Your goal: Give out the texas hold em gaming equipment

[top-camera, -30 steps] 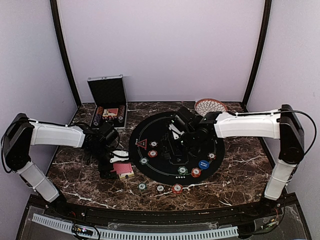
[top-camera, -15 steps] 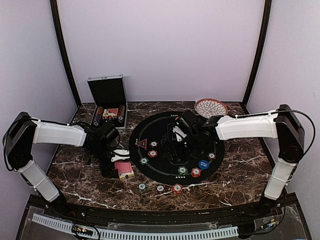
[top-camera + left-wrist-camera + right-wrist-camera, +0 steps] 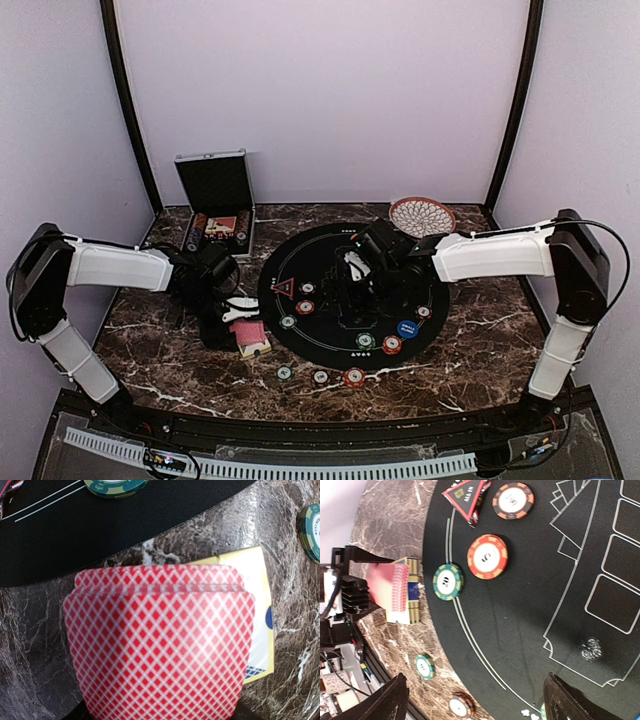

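Note:
Red-backed playing cards (image 3: 160, 640) fill the left wrist view, bowed between the jaws, with a yellow card box (image 3: 261, 605) under them on the marble. My left gripper (image 3: 230, 322) is shut on these cards (image 3: 250, 334) just left of the black round mat (image 3: 330, 345). My right gripper (image 3: 480, 700) hangs open above the mat's middle (image 3: 352, 290), holding nothing. A red-edged triangle marker (image 3: 466, 494), an orange chip (image 3: 513, 500), a red chip (image 3: 487, 556) and a green chip (image 3: 448, 581) lie on the mat's left part.
A silver case (image 3: 217, 205) stands open at the back left, a woven dish (image 3: 421, 215) at the back right. A blue chip (image 3: 407, 328) and others lie on the mat's right. Three chips (image 3: 320, 377) sit on the marble in front of the mat.
My left gripper has closed on the cards by the mat's left edge. The right arm has drawn slightly to the right, jaws still wide.

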You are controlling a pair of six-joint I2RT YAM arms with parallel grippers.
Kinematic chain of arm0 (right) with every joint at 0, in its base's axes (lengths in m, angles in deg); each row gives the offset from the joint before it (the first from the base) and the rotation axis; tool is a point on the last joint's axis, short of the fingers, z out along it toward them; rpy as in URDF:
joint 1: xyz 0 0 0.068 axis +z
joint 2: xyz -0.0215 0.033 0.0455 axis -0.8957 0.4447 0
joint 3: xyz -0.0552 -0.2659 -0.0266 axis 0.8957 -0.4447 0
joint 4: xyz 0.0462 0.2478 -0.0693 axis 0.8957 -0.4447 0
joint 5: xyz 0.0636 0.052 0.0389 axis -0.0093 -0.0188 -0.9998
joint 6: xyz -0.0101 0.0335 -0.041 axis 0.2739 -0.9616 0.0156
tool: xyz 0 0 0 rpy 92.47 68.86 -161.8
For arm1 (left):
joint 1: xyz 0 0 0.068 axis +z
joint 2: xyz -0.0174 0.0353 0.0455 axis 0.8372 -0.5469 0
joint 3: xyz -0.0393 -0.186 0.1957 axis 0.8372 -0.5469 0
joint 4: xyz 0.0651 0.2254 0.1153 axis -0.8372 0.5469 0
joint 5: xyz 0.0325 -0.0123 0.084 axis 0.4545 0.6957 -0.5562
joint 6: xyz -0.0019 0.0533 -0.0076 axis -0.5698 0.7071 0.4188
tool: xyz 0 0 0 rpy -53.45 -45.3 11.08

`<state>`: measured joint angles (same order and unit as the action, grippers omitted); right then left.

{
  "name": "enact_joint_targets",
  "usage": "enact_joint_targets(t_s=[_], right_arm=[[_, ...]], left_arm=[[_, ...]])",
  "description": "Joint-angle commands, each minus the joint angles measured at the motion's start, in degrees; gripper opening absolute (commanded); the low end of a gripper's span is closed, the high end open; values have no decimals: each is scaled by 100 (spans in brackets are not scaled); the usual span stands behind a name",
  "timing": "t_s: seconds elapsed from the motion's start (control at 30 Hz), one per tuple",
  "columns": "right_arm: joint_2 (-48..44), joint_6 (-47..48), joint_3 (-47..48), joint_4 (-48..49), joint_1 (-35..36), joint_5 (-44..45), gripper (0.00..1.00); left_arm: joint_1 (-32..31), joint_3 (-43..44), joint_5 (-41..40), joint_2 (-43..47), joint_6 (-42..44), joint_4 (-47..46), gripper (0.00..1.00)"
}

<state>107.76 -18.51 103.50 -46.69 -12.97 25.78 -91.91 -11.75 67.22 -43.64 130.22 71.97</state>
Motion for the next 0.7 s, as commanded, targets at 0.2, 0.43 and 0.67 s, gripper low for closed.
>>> enact_joint_targets(t_s=[0.2,0.43,0.67], right_arm=[[80,-247,-14,540,-70,-471,91],[228,-397,-30,860,-127,-794,86],[357,-515,2,1176,-193,-1213,80]], left_arm=[[18,103,20,171,-153,69,38],[18,426,207,281,-323,311,23],[21,544,257,403,-388,426,9]])
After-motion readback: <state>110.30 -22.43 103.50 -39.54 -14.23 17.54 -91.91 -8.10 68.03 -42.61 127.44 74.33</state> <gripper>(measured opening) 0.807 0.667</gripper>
